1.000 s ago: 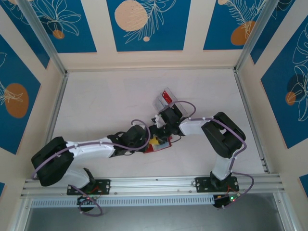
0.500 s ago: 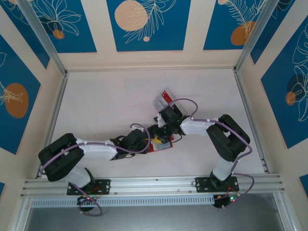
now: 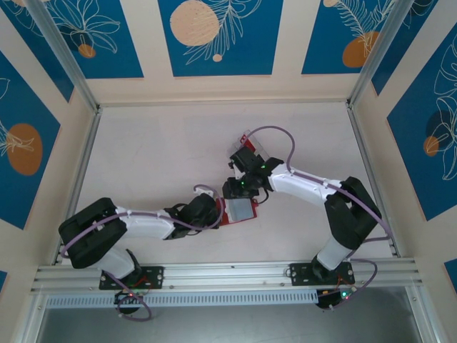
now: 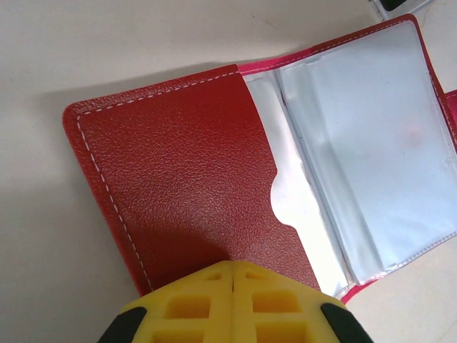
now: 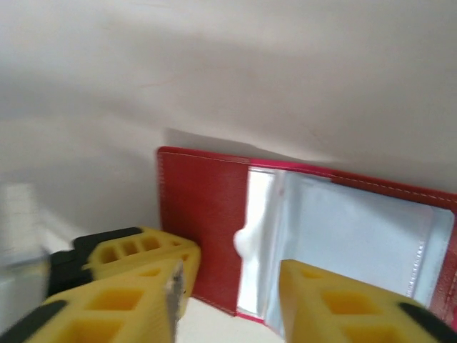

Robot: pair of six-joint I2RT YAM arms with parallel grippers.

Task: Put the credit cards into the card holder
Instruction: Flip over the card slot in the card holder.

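The dark red card holder (image 4: 186, 164) lies open on the table, its clear plastic sleeves (image 4: 371, 143) spread to the right. My left gripper (image 4: 233, 268) is shut, its yellow tips pressing down on the red flap; from above it sits at the wallet's left edge (image 3: 216, 213). My right gripper (image 5: 230, 275) hovers open just beyond the card holder (image 3: 240, 210), nothing between its fingers; a thin grey strip runs along its left finger (image 5: 150, 293). A red card (image 3: 248, 145) sits in the clear tray. I cannot tell whether a card is inside the sleeves.
The clear plastic tray (image 3: 243, 150) stands just behind the right gripper (image 3: 234, 189), close to its wrist. Aluminium rails (image 3: 214, 273) and walls frame the table. Bare tabletop (image 3: 150, 157) lies to the far left, and more to the right.
The right gripper has pulled back from over the wallet toward the tray, uncovering the pale sleeves. The left gripper has come down onto the red flap.
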